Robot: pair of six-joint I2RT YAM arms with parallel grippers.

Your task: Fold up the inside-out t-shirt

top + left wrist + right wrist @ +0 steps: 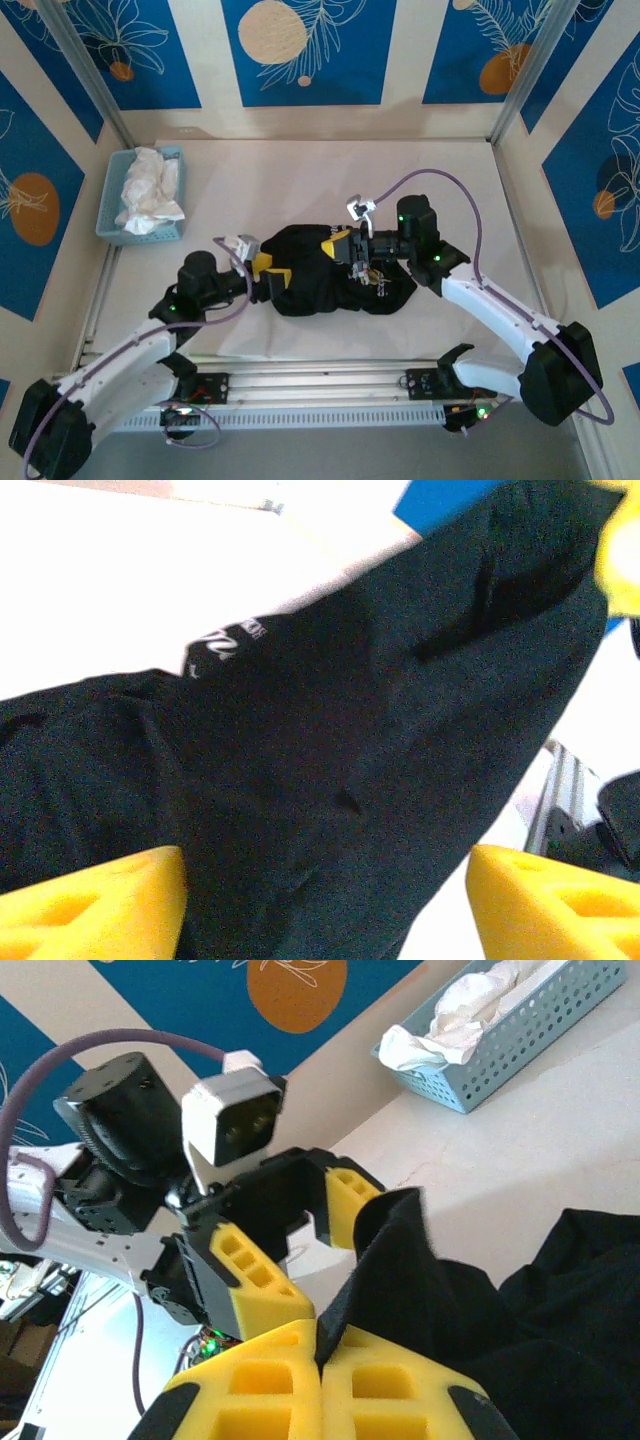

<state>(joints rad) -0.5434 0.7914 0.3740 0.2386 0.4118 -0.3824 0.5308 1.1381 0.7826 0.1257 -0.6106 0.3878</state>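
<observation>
One soft, limp black t-shirt (320,292) bunched on the desk (300,180), a raised fold pinched in the right pincer (320,1360), left pincer (270,272) wide around it; likely best taken at hem corners.

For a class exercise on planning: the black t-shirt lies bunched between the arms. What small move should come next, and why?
Probably raise the right end effector a little, drawing its pinched fold up. It is shut on the bunched t-shirt, while the left end effector stands open around the cloth, so the fabric should slip free.
</observation>
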